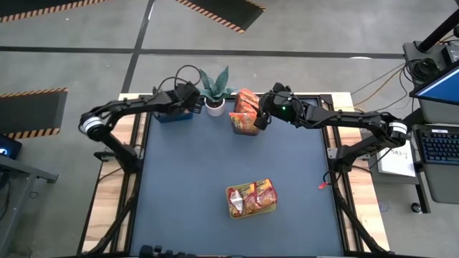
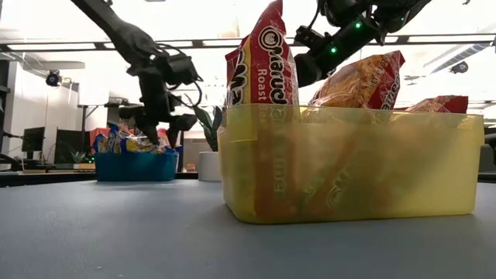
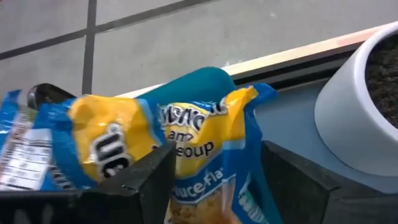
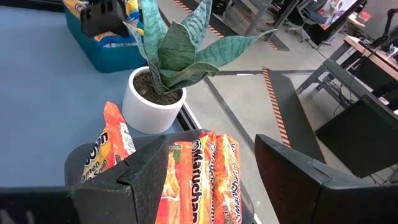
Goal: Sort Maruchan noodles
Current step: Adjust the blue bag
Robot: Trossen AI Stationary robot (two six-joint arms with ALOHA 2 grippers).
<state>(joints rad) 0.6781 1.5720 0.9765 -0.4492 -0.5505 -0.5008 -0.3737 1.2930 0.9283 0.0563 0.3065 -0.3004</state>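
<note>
Overhead, left gripper (image 1: 188, 100) sits above the blue plastic bin (image 1: 174, 115); right gripper (image 1: 262, 115) above the dark clear bin (image 1: 245, 127) of orange packets (image 1: 246, 107). Only the left wrist view shows the yellow-and-blue noodle packet (image 3: 193, 149) between its spread fingers (image 3: 146, 180); whether gripped, cannot tell. Right wrist view: jaws wide over orange packets, white potted plant (image 4: 163, 87) just beyond. Low view shows red packets (image 2: 263, 58) standing upright in the yellow-green translucent bin (image 2: 349, 167).

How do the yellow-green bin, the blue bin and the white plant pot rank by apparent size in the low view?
1. yellow-green bin, largest, though it sits nearest the camera.
2. blue bin, farther back.
3. white plant pot, smallest; partly hidden behind the yellow-green bin, so its rank against the blue bin is unsure.
</note>
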